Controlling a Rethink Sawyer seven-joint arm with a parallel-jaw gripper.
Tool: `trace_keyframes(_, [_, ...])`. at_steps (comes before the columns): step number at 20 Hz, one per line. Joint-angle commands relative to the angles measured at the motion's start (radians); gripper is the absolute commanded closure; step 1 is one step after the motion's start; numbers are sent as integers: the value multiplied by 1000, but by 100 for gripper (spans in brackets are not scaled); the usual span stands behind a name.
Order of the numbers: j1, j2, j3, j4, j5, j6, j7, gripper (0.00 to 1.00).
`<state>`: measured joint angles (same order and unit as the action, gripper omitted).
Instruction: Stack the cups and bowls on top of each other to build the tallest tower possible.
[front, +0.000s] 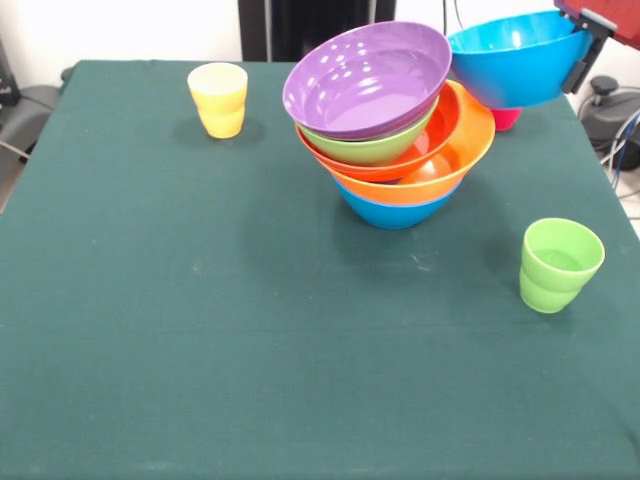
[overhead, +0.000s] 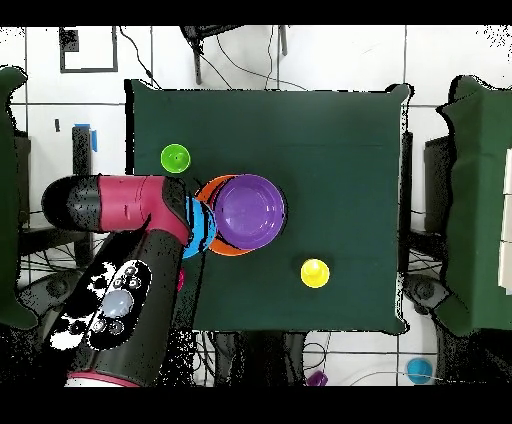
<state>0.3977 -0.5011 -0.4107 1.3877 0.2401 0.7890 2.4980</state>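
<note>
Glossy plastic is everywhere: the tower (front: 395, 130) stands toward the far side of the surface (front: 200, 330), a blue bowl at the bottom, then yellow-orange, orange-red, lime green, and a wide purple bowl (front: 365, 78) tilted on top. The pile leans. Beside it, held in the air, a blue bowl (front: 515, 60) hangs from the tool (front: 585, 45), which pinches its rim at one side; a red-pink cup (front: 506, 118) peeks out below it. A yellow cup (front: 218, 98) and a light green cup (front: 558, 263) stand well apart from the pile.

These pieces look light, stiff and slippery, so the rim seems the best hold.

Dark green cloth covers the surface, with plenty of bare room. Around it I see white floor, cables and chairs.
</note>
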Motion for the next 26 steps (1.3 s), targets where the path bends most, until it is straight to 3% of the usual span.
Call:
trace_keyframes(1, [-22,61,115,4,-94,-82,-40,100])
trace_keyframes(26, [13,75,94,-82,-71,27,9,100])
